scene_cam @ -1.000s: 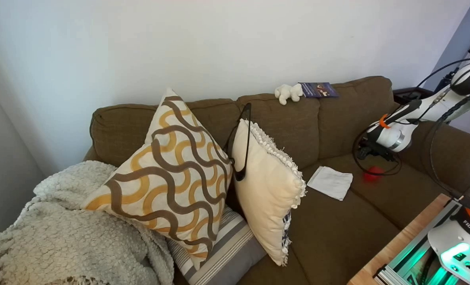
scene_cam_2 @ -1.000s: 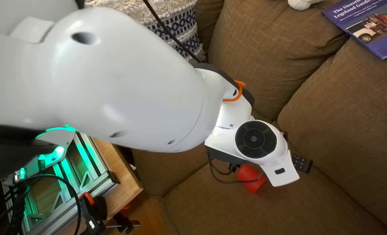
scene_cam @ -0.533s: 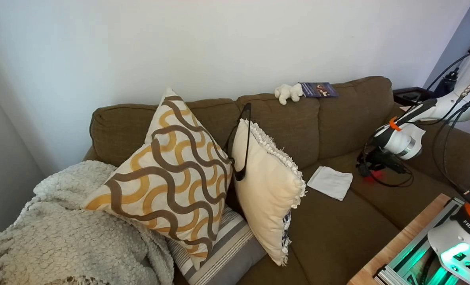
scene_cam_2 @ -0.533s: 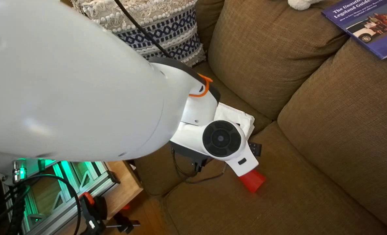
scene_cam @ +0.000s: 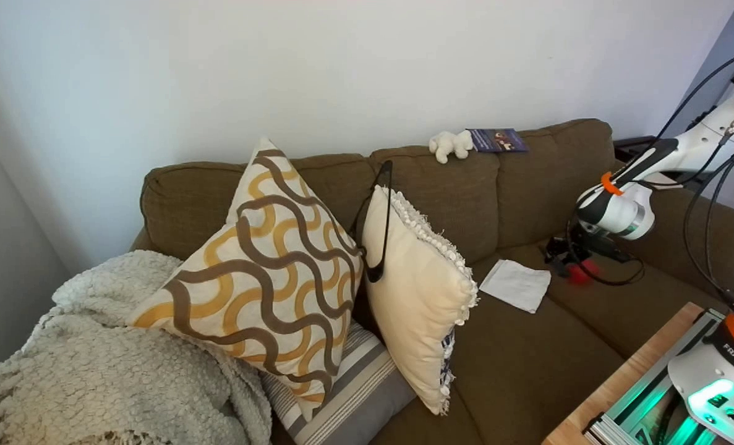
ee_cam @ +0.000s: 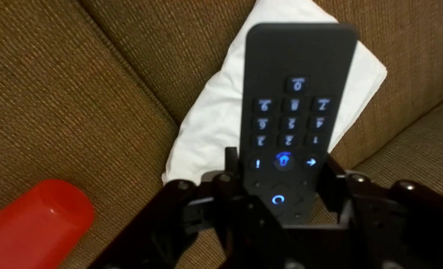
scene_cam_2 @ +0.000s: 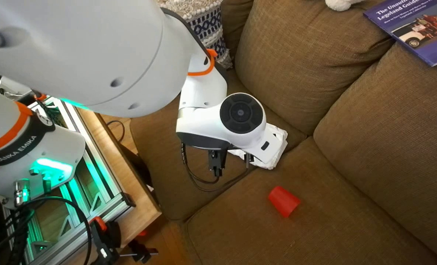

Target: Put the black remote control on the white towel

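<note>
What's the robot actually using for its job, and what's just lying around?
For the job:
black remote control, held by the gripper
white towel, its destination

Just lying about:
red cup
white stuffed toy
purple book
wavy-patterned cushion
cream fringed pillow
fleecy blanket

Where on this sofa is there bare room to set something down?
Bare seat shows between the red cup and the back cushion, and between cream pillow, towel and wooden table. Crowded: near the towel, where the gripper holds the remote, and the end with the patterned pillow and blanket.
</note>
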Available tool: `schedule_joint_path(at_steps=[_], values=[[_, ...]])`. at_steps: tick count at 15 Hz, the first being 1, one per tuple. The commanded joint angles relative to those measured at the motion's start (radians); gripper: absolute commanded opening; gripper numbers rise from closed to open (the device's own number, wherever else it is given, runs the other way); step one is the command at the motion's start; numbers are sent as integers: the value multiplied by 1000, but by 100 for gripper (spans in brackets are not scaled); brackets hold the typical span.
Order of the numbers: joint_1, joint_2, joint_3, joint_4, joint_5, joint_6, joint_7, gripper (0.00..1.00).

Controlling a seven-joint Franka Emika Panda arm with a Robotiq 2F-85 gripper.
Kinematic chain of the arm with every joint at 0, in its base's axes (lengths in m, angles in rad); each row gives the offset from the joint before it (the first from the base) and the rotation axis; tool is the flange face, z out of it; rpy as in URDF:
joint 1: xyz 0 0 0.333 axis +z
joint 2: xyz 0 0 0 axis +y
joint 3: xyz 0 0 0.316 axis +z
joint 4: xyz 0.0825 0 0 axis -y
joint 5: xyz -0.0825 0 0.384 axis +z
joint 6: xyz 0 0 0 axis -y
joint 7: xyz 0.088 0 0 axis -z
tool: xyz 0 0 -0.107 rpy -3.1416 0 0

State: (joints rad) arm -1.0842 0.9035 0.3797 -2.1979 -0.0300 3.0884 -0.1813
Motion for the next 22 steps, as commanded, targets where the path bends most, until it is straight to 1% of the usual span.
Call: schedule_joint_path(at_steps=[1, 2, 3, 5, 6, 8, 10, 11, 12, 15, 16, 17, 20, 21, 22], values=[[10, 0, -6, 5, 14, -3, -12, 51], [10, -1, -8, 5, 14, -4, -15, 26], [48, 18, -18, 20, 20, 18, 1, 26], [164, 54, -64, 59, 39, 93, 58, 26], [246, 64, -111, 78, 50, 144, 97, 26], [383, 91, -192, 131, 78, 173, 164, 26], [541, 134, -276, 200, 123, 147, 233, 26], [604, 162, -314, 239, 144, 133, 260, 26], [647, 186, -337, 270, 162, 118, 279, 26], [754, 263, -400, 365, 213, 59, 343, 26], [776, 291, -413, 389, 226, 37, 361, 26], [794, 312, -426, 411, 239, 25, 378, 26], [806, 378, -431, 477, 282, 7, 431, 26], [812, 392, -435, 491, 294, -4, 445, 76], [807, 399, -429, 504, 301, -11, 451, 77]])
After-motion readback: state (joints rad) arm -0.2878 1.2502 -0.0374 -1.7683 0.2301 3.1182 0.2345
